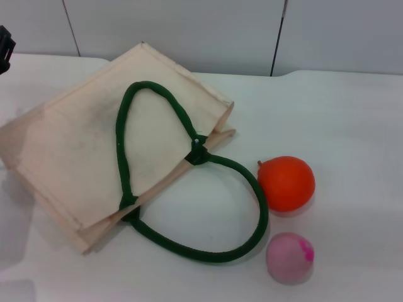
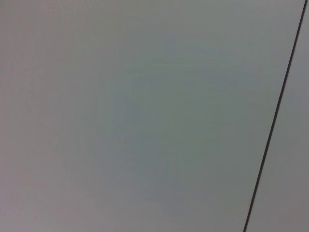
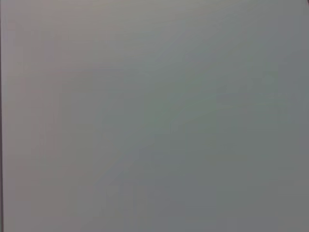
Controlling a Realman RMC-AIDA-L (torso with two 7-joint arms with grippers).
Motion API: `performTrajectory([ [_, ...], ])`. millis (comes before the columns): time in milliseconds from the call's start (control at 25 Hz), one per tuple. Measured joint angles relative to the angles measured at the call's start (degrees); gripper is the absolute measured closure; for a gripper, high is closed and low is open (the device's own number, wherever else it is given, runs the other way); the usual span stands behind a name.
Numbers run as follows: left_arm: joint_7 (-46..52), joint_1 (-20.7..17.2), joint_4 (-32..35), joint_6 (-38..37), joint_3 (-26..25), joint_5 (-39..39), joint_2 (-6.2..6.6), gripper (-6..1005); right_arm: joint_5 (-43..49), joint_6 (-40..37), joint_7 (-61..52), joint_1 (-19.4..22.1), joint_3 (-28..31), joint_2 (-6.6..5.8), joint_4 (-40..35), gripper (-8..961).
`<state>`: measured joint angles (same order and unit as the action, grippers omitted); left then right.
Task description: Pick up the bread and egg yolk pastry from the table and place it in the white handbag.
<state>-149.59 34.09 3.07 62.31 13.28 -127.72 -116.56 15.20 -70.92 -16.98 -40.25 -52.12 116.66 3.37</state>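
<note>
The white handbag (image 1: 94,145) lies flat on the table at the left of the head view. One dark green handle (image 1: 126,126) rests on its cloth and the other handle (image 1: 252,189) loops out onto the table. The bread and the egg yolk pastry are out of view in every frame. A dark piece of my left gripper (image 1: 5,47) pokes in at the far left edge, well away from the bag's mouth. My right gripper does not show. Both wrist views face only a plain grey surface.
A round orange fruit (image 1: 286,182) sits to the right of the bag's outer handle. A pink-topped mauve egg-shaped thing (image 1: 289,257) lies in front of it. The white table (image 1: 352,126) ends at a grey panelled wall (image 1: 189,31) behind.
</note>
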Motion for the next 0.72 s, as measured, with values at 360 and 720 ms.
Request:
performTrajectory([
  [360,0.0,-0.3,-0.1,2.3,0.0,-0.1,-0.11,226,0.2,-0.1,-1.1,0.0,0.0,-0.01,-0.1,88],
  [720,-0.1,-0.3,-0.1,4.4,0.1,-0.1,-0.16,226,0.0,-0.1,-1.2,0.0,0.0,-0.08,-0.1,88],
])
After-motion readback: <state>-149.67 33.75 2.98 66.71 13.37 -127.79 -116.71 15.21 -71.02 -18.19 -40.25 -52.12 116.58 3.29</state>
